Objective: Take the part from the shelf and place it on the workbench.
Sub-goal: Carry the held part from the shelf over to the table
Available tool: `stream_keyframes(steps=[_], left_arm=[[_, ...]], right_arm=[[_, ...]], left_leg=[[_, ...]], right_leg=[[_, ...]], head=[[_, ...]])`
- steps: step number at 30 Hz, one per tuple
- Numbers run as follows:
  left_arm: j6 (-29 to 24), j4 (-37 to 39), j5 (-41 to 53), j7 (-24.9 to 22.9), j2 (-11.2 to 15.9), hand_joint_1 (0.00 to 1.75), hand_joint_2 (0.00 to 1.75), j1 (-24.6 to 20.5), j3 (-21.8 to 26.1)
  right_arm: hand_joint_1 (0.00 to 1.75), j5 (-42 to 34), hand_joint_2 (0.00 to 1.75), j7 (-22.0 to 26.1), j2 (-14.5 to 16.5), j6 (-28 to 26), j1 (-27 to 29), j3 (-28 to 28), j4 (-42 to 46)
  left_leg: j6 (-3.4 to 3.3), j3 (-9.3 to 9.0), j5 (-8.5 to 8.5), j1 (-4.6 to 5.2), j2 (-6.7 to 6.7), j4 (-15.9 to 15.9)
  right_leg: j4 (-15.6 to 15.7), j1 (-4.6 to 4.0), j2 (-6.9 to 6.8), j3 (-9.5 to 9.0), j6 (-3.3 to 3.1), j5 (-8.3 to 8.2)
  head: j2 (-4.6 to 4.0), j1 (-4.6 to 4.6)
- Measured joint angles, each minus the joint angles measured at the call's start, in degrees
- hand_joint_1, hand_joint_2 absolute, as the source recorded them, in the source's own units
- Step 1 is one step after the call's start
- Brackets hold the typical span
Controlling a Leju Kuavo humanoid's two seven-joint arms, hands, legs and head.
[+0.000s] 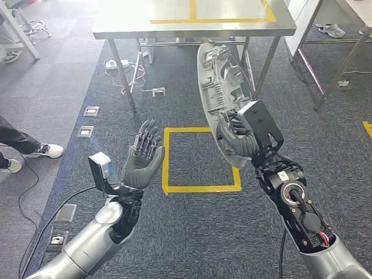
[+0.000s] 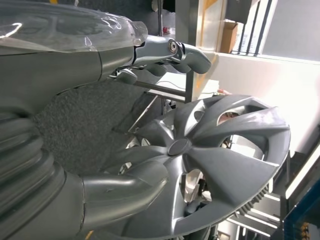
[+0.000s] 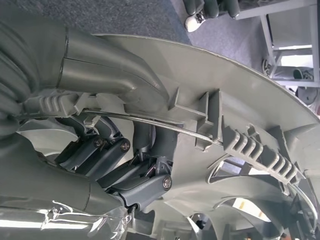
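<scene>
The part is a grey plastic hubcap (image 1: 218, 96), held on edge above the carpet with its ribbed back toward me. My right hand (image 1: 239, 139) grips its lower rim. In the right wrist view the fingers (image 3: 124, 170) reach through the ribbed back (image 3: 241, 145) and the thumb (image 3: 109, 75) lies along the rim. My left hand (image 1: 142, 158) is raised palm up to the hubcap's left, fingers spread, holding nothing. The left wrist view faces the hubcap's spoked front (image 2: 211, 160) past the thumb (image 2: 124, 187). The metal workbench (image 1: 131, 26) stands just beyond the hubcap.
A yellow taped square (image 1: 165, 157) marks the carpet between my hands. Floor sockets (image 1: 90, 111) and cables (image 1: 127, 72) lie left, near the workbench legs (image 1: 122, 75). A person's shoes (image 1: 46, 150) are at the left edge. Another table frame (image 1: 315, 70) stands at right.
</scene>
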State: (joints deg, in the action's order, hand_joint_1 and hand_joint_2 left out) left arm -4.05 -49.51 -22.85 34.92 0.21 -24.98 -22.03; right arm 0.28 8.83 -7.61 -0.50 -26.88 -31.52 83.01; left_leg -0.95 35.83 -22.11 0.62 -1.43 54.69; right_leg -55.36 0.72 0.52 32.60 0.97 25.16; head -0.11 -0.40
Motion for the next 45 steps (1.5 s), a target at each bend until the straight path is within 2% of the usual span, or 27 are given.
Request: stream_keyframes(steps=[9,11,13,15,17,18,19,20,22,23,24,25,28,29,30,32,33,34,35,36,37,38,39,40,41,43,45], left_arm=[[-0.02,-0.04,0.19,-0.56,0.44,0.0,1.75,0.61,-0.06],[-0.02,-0.1,0.19,-0.56,0.55,0.0,1.75,0.62,-0.09],[0.01,-0.28,0.19,-0.6,0.61,0.0,1.75,0.63,-0.11],[0.05,-0.39,0.2,-0.63,0.6,0.0,1.75,0.64,-0.14],[0.11,-0.39,0.2,-0.64,0.55,0.0,1.75,0.74,-0.18],[0.14,-0.39,0.2,-0.66,0.54,0.0,1.75,0.82,-0.21],[0.16,-0.39,0.2,-0.66,0.54,0.0,1.75,0.87,-0.24],[0.17,-0.39,0.2,-0.67,0.54,0.0,1.75,0.89,-0.27],[0.21,-0.39,0.21,-0.67,0.54,0.0,1.75,0.86,-0.32],[0.23,-0.38,0.21,-0.69,0.54,0.0,1.75,0.78,-0.35],[0.3,-0.38,0.22,-0.68,0.55,0.0,1.75,0.67,-0.39],[0.39,-0.37,0.25,-0.68,0.55,0.0,1.75,0.58,-0.44],[0.71,-0.34,0.37,-0.59,0.57,0.0,1.75,0.25,-0.57],[0.81,-0.32,0.43,-0.53,0.57,0.0,1.75,0.05,-0.6],[0.92,-0.3,0.49,-0.48,0.57,0.0,1.75,-0.13,-0.62],[1.05,-0.18,0.58,-0.44,0.56,0.0,1.75,-0.13,-0.68],[1.1,-0.06,0.61,-0.44,0.56,0.0,1.75,0.01,-0.72],[1.15,0.08,0.65,-0.45,0.56,0.0,1.75,0.14,-0.78],[1.2,0.2,0.69,-0.45,0.56,0.0,1.75,0.19,-0.82],[1.24,0.28,0.72,-0.45,0.57,0.0,1.75,0.15,-0.85],[1.26,0.31,0.74,-0.45,0.58,0.0,1.75,0.1,-0.86],[1.28,0.34,0.74,-0.45,0.59,0.0,1.75,0.04,-0.86],[1.3,0.38,0.74,-0.45,0.59,0.0,1.75,-0.06,-0.86],[1.34,0.42,0.75,-0.44,0.59,0.0,1.75,-0.19,-0.87],[1.38,0.46,0.75,-0.42,0.59,0.0,1.75,-0.37,-0.89],[1.46,0.48,0.75,-0.34,0.53,0.0,1.75,-0.69,-0.91],[1.5,0.6,0.76,-0.26,0.45,0.0,1.75,-0.62,-0.92]], right_arm=[[1.75,0.0,1.75,-0.01,0.0,0.13,-0.16,-0.29,0.0],[1.75,-0.02,1.75,0.04,0.0,0.21,-0.19,-0.3,0.01],[1.75,-0.05,1.75,0.11,0.0,0.31,-0.26,-0.28,0.0],[1.75,-0.09,1.75,0.2,0.0,0.37,-0.42,-0.29,-0.03],[1.75,-0.11,1.75,0.35,0.0,0.41,-0.52,-0.32,-0.09],[1.75,-0.11,1.75,0.44,0.0,0.43,-0.51,-0.32,-0.12],[1.75,-0.11,1.75,0.5,0.0,0.44,-0.5,-0.32,-0.14],[1.75,-0.14,1.75,0.53,0.0,0.44,-0.5,-0.31,-0.16],[1.75,-0.23,1.75,0.55,0.0,0.44,-0.51,-0.3,-0.21],[1.75,-0.31,1.75,0.58,0.0,0.46,-0.56,-0.31,-0.27],[1.75,-0.39,1.75,0.63,0.0,0.5,-0.62,-0.32,-0.32],[1.75,-0.49,1.75,0.69,0.0,0.54,-0.66,-0.31,-0.35],[1.75,-0.64,1.75,0.71,0.0,0.49,-0.54,-0.16,-0.35],[1.75,-0.63,1.75,0.69,0.0,0.42,-0.46,-0.08,-0.36],[1.75,-0.62,1.75,0.69,0.0,0.37,-0.39,0.0,-0.36],[1.75,-0.52,1.75,0.77,0.0,0.35,-0.16,0.09,-0.4],[1.75,-0.49,1.75,0.81,0.0,0.38,0.0,0.09,-0.45],[1.75,-0.45,1.75,0.84,0.0,0.4,0.16,0.09,-0.52],[1.75,-0.44,1.75,0.83,0.0,0.42,0.27,0.09,-0.58],[1.75,-0.44,1.75,0.8,0.0,0.42,0.33,0.11,-0.63],[1.75,-0.44,1.75,0.79,0.0,0.42,0.38,0.13,-0.65],[1.75,-0.44,1.75,0.8,0.0,0.42,0.35,0.14,-0.66],[1.75,-0.43,1.75,0.83,0.0,0.43,0.33,0.13,-0.66],[1.75,-0.42,1.75,0.87,0.0,0.45,0.27,0.11,-0.65],[1.75,-0.4,1.75,0.92,0.0,0.47,0.19,0.13,-0.63],[1.75,-0.39,1.75,0.91,0.0,0.43,0.11,0.26,-0.59],[1.75,-0.39,1.75,0.86,-0.01,0.38,0.21,0.35,-0.71]], left_leg=[[-0.46,0.1,-0.41,0.27,-0.03,0.48],[-0.74,-0.03,-0.58,0.34,-0.03,0.28],[-1.09,-0.95,-0.55,-0.12,0.04,-0.75],[-1.39,-2.19,-0.56,-0.61,0.13,-1.69],[-1.5,-3.01,-1.03,-0.64,0.16,-1.77],[-1.43,-3.42,-1.4,-0.69,0.14,-1.7],[-1.29,-3.88,-1.83,-0.78,0.09,-1.6],[-1.07,-4.41,-2.34,-0.94,0.0,-1.44],[-0.37,-5.43,-3.61,-1.28,-0.19,-0.96],[0.03,-5.65,-4.17,-1.3,-0.28,-0.6],[0.4,-5.61,-4.55,-1.26,-0.36,-0.36],[0.69,-5.43,-4.72,-1.17,-0.4,-0.26],[1.49,-5.3,-5.3,-1.27,-0.2,0.02],[1.79,-4.65,-5.99,-1.31,0.13,1.51],[2.03,-3.09,-7.05,-1.33,0.48,4.39],[2.25,2.32,-9.28,-1.34,0.98,12.96],[2.2,5.04,-9.55,-1.33,1.02,16.39],[2.0,6.93,-8.61,-1.27,1.02,17.84],[1.63,7.66,-6.32,-1.15,1.02,16.8],[1.09,7.3,-3.0,-0.96,1.02,13.48],[0.36,6.21,0.44,-0.67,1.03,9.13],[-0.33,4.95,2.84,-0.3,1.07,5.46],[-0.92,3.77,4.04,0.04,1.1,2.72],[-1.36,2.95,4.0,0.36,1.12,1.34],[-1.65,2.2,3.16,0.55,1.18,0.49],[-1.93,0.2,1.88,0.23,1.15,-1.78],[-2.04,-2.39,1.02,-0.33,1.02,-3.71]], right_leg=[[0.13,0.26,-0.03,-0.19,0.27,0.08],[0.42,0.3,-0.03,-0.38,0.53,0.19],[0.16,0.24,-0.12,-0.3,0.88,0.6],[-4.19,0.22,-0.23,1.63,1.24,2.62],[-12.21,0.42,-0.26,5.64,1.64,5.47],[-15.09,0.59,-0.27,7.4,1.84,5.9],[-16.05,0.76,-0.29,8.32,2.04,5.28],[-14.66,0.91,-0.3,8.13,2.23,3.48],[-7.4,1.19,-0.23,5.48,2.73,-1.34],[-3.99,1.2,-0.1,3.91,2.83,-2.65],[-1.79,1.15,0.03,2.82,2.59,-2.97],[-1.05,1.01,0.16,2.34,2.18,-2.37],[-0.44,0.98,0.25,1.58,0.52,-1.35],[-0.24,1.06,0.23,1.11,0.08,-1.06],[-0.02,1.11,0.21,0.54,-0.31,-0.77],[0.42,0.97,0.18,-0.48,-0.81,-0.07],[0.59,0.87,0.21,-1.07,-0.91,0.37],[0.73,0.76,0.24,-1.81,-0.96,0.9],[0.84,0.62,0.27,-2.66,-0.97,1.51],[0.95,0.44,0.29,-3.65,-0.98,2.17],[1.13,0.35,0.29,-4.55,-0.97,2.87],[1.41,0.15,0.29,-5.35,-0.85,3.46],[1.8,0.19,0.3,-5.96,-0.61,3.88],[2.25,0.26,0.28,-6.44,-0.3,4.11],[2.55,0.23,0.24,-6.9,0.09,4.09],[1.68,0.2,0.08,-7.06,0.77,3.75],[-3.08,0.15,-0.04,-4.96,1.28,3.91]], head=[[0.0,-0.15],[0.0,-0.22],[0.0,-0.21],[0.0,0.28],[0.0,0.88],[0.0,1.05],[0.0,1.17],[0.0,1.28],[0.0,1.66],[0.0,1.98],[0.0,2.19],[0.0,2.16],[0.0,1.45],[0.0,1.15],[0.0,0.78],[0.0,0.0],[0.0,-0.26],[0.0,-0.51],[0.0,-0.8],[0.0,-1.12],[0.0,-1.4],[-0.01,-1.48],[-0.01,-1.56],[-0.01,-1.65],[-0.01,-1.81],[-0.01,-2.28],[-0.01,-1.87]])
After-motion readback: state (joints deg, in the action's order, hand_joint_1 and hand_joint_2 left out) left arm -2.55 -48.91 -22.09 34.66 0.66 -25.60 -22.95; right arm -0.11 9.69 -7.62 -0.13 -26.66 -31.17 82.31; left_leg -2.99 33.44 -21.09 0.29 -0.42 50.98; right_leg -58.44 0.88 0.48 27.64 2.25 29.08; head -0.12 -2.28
